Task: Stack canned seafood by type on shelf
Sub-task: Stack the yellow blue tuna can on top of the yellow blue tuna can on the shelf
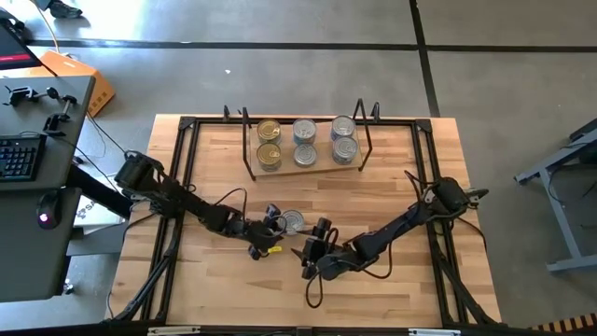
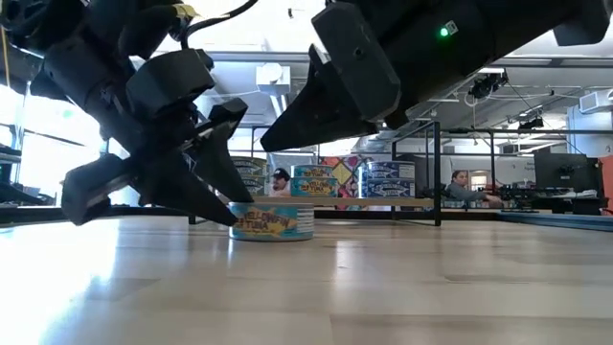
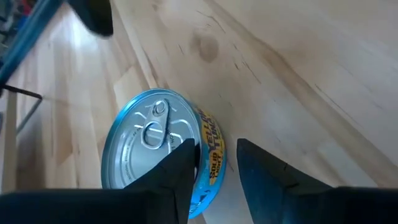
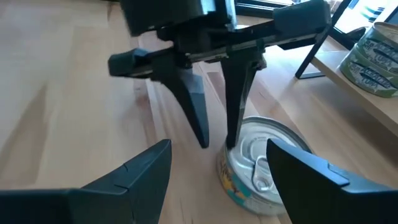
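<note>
Near the middle of the tabletop (image 1: 392, 289), towards its front edge, I see one silver-lidded tuna tin (image 1: 293, 221) left loose. On the shelf (image 1: 308, 166) by the far edge six tins already stand: two gold-lidded tins (image 1: 269, 143), four silver-lidded tins (image 1: 325, 141). My left gripper (image 1: 272, 222) is partly open, empty, one finger at the tin's rim, the other outside. My right gripper (image 1: 324, 227) waits partly open, just beside.

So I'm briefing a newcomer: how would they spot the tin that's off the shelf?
Start at the shelf at the table's far side. Nearer the front, mid-table, the loose tin lies flat between the left gripper and right gripper, alone on bare wood.
</note>
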You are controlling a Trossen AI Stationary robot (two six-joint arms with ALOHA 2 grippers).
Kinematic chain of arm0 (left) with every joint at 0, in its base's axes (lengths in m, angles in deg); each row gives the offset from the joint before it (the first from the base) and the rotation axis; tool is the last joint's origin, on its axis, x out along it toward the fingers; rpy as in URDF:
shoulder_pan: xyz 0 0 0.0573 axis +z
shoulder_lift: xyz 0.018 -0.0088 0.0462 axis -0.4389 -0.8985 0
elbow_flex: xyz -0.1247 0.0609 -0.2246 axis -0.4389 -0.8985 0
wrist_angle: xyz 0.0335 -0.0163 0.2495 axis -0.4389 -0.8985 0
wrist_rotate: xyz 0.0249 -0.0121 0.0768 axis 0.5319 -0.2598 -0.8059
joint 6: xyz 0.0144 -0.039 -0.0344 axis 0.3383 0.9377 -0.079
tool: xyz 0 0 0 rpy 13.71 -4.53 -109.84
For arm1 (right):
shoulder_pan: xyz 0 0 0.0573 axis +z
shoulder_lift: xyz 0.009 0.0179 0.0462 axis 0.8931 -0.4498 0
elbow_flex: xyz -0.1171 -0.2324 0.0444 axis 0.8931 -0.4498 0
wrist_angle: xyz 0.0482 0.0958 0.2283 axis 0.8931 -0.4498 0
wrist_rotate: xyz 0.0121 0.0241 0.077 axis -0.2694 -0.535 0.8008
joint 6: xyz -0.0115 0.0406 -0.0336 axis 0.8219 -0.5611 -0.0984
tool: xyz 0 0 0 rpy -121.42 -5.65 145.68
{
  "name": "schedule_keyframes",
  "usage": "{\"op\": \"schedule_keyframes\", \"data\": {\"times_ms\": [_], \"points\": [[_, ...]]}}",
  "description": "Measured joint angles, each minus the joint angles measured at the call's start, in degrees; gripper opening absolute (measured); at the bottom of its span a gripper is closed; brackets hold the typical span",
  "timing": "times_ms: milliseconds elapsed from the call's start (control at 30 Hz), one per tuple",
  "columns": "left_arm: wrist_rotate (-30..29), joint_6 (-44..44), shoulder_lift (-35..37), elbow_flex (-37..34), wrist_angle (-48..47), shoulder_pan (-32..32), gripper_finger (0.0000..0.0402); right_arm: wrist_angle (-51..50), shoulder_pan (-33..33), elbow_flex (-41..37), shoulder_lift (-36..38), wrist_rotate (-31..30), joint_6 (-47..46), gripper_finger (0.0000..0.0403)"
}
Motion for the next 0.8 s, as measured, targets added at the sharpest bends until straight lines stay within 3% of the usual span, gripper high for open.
{"op": "schedule_keyframes", "data": {"times_ms": [267,533,667,800], "points": [[-2.54,0.43,-1.79,-0.05,4.66,-1.02,0.0113,-0.11,-0.06,0.0,0.0,0.0,0.23,0.0256],[-4.56,3.8,-1.26,2.75,0.16,-1.2,0.0113,-0.96,-0.32,0.0,0.0,-0.26,-0.03,0.0256],[-4.49,3.5,-1.29,2.74,-1.47,0.39,0.0113,-1.55,-0.34,0.0,0.0,-0.28,-0.6,0.0256],[-0.56,3.43,-1.76,2.93,-1.96,2.01,0.0091,-2.3,-0.14,0.02,0.0,-0.43,-0.63,0.0256]]}}
